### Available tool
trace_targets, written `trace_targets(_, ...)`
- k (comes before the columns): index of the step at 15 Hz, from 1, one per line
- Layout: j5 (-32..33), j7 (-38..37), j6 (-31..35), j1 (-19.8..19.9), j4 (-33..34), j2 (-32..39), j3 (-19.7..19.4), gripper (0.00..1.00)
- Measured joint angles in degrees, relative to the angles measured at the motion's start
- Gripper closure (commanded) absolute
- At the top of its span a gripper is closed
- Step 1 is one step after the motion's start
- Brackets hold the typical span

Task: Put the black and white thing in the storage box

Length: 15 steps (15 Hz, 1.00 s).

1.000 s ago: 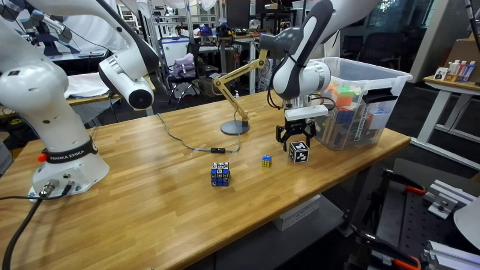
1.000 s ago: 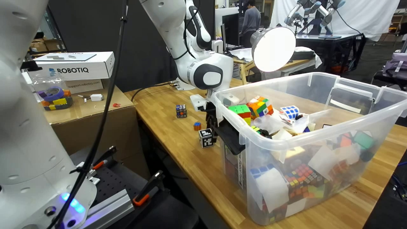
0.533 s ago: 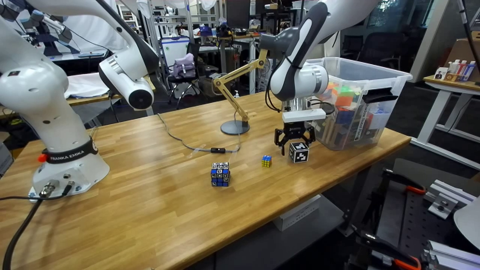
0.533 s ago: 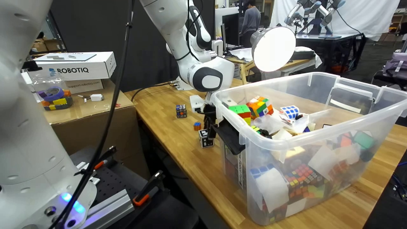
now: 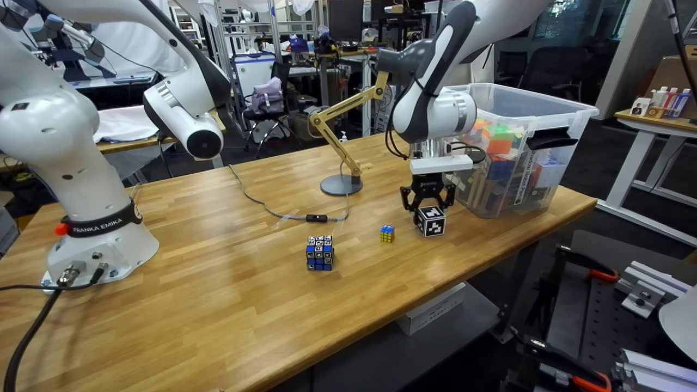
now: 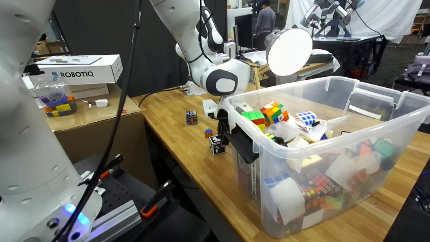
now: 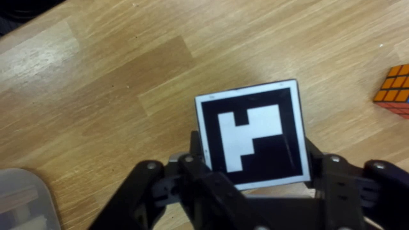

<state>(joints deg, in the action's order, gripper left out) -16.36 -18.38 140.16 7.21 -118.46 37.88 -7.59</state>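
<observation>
The black and white thing is a cube with a blocky white pattern, in both exterior views (image 5: 431,222) (image 6: 217,145) and large in the wrist view (image 7: 265,134). My gripper (image 7: 255,150) points down over it, with the fingers closing in on two opposite sides. The cube appears to rest on the table still, slightly turned between the fingers. Beside the gripper stands the storage box (image 6: 295,153), a big clear tub holding colourful cubes and papers. Its rounded corner (image 7: 28,174) shows at the lower left of the wrist view.
A tiny blue and yellow cube (image 5: 387,233) lies close by the gripper, its orange sides (image 7: 396,84) at the wrist view's right edge. Farther off sits a larger blue patterned cube (image 5: 319,252). A desk lamp base (image 5: 341,185) and its cord stand behind.
My gripper has come down around the black and white cube, and its fingers are closing from wide apart onto it. The cube has shifted and turned slightly.
</observation>
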Motion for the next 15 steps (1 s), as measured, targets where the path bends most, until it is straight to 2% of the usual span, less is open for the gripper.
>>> trace_targets(5, 0.2, 0.3, -0.6, 0.0, 0.1, -0.3, -0.6, 0.61)
trace_targets(8, 0.2, 3.3, -1.5, 0.0, -0.6, -2.3, -0.3, 0.61)
trace_targets(15, -0.1, 14.4, -3.0, 0.3, -9.0, -16.9, 1.3, 0.61)
